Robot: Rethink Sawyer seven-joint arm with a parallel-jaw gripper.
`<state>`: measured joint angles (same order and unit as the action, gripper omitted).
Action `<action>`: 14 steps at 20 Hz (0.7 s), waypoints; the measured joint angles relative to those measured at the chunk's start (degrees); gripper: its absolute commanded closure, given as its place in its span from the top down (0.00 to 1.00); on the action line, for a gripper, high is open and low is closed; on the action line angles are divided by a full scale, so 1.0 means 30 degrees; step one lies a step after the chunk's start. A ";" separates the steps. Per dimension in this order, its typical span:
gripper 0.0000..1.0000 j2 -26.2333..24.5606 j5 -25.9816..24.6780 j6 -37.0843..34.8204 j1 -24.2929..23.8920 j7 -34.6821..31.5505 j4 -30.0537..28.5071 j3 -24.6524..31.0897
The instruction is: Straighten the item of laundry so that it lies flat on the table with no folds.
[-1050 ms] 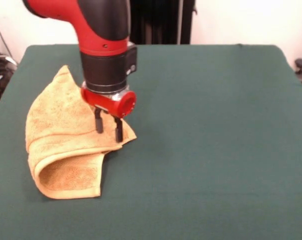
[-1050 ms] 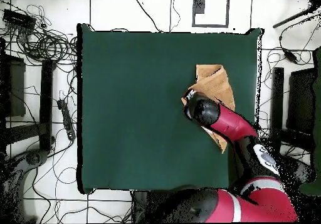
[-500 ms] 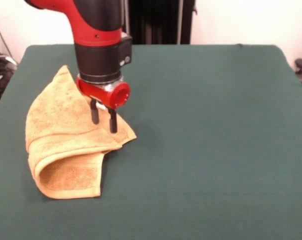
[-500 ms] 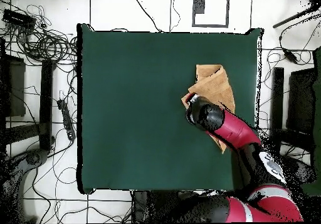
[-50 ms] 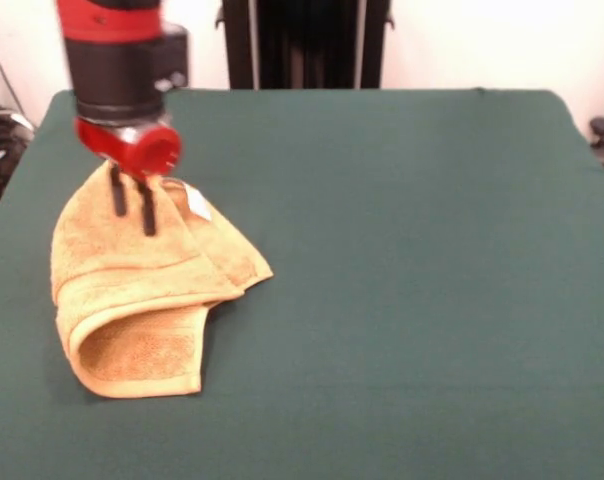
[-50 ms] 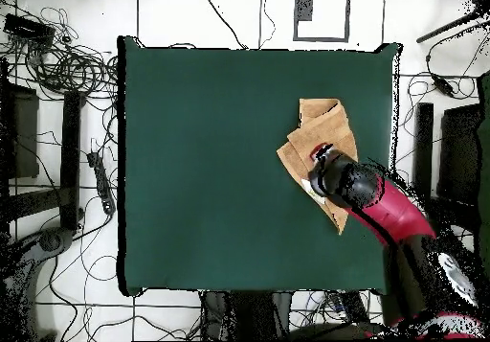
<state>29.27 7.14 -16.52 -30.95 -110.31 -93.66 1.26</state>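
The item of laundry [image 5: 142, 290] is a mustard-yellow towel lying folded over on itself at the left of the green table [image 5: 412, 260]. A rolled fold sits at its near end and a small white tag [image 5: 197, 203] shows on its upper layer. My gripper [image 5: 132, 207] hangs over the towel's far part, open, its two dark fingers apart with nothing between them. In the overhead view the towel [image 6: 322, 129] lies near the table's right edge, and the arm's wrist [image 6: 337, 177] covers its lower part and hides the gripper.
The green table [image 6: 211, 147] stretches wide to the towel's left in the overhead view. Cables and stands [image 6: 67, 70] lie on the floor around it. A dark stand [image 5: 302, 40] rises behind the table's far edge.
The gripper has moved left and toward the far side, off the towel's right corner to above its far part. The white tag is now uncovered. The towel has kept its shape.
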 measured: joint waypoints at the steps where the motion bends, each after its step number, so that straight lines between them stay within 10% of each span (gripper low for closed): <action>1: 1.00 0.0138 -0.0002 -0.0252 -0.0154 0.0000 0.0068 -0.0008; 14: 1.00 0.0289 -0.0038 -0.5473 -0.1134 0.0000 0.4842 -0.0235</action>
<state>30.14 7.03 -32.94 -34.35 -110.31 -79.14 0.55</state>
